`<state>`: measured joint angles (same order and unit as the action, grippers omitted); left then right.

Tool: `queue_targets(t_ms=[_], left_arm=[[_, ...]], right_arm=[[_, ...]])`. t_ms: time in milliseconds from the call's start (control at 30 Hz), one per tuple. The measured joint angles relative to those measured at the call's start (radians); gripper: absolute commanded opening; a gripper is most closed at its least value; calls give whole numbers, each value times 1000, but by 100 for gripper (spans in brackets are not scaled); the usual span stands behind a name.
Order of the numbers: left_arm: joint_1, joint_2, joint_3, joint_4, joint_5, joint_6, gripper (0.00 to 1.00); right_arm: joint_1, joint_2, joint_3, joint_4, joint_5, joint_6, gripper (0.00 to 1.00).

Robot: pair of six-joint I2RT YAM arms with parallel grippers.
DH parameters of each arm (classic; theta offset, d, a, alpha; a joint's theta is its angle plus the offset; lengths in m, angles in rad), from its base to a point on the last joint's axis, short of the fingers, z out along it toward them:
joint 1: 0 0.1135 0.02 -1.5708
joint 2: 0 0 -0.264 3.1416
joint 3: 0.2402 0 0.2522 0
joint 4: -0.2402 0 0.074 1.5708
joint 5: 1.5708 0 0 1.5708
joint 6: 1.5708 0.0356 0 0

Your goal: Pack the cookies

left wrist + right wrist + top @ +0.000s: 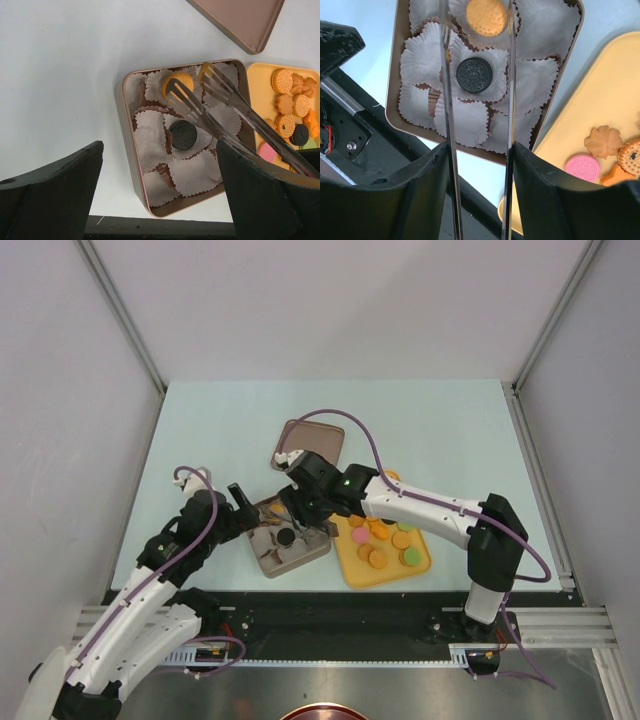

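R gripper [479, 165] is clamped on metal tongs [220, 107], one tong arm against each finger. Tong tips are spread over the far side of the brown tin [127, 145]. An orange cookie [179, 82] lies betw. the tips in a white paper cup [192, 172]. One tip overlaps it, the other stands apart, so it looks let go, though can't tell if metal touches it. A black cookie [183, 135] sits in the centre cup, just near of the orange one.

L gripper [243, 506] is spread wide, empty, just left of the tin.

Rest of the cookies [292, 105] lie on the yellow tray [352, 575], touching or just beside the tin's right edge. Tin lid [310, 443] is farther back.

Key relation: next pick lies right of the tongs, on the R arm's side, and the tongs' long axis already runs in from the tray side. So R arm is nearer; prob. a short swing right, tips kept spread.
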<state>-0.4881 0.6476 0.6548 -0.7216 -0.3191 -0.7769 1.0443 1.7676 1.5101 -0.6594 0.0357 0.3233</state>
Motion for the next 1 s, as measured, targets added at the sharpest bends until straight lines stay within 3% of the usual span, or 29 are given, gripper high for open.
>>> queue_targets(t_ms=[300,433,667,1000], left_arm=[[0,9,0,0,0,0,100],[1,11,0,0,0,0,100],[1,32,0,7,11,0,100],[2,106,0,57,46,0,100]], right_arm=[[-6,-16,7,-11,27,-3,60],[-34,-122,-16,-47,70,-3,60],[-203,-472,-193,-93,143,1,59],[-257,-507,-430,-143,154,18,59]])
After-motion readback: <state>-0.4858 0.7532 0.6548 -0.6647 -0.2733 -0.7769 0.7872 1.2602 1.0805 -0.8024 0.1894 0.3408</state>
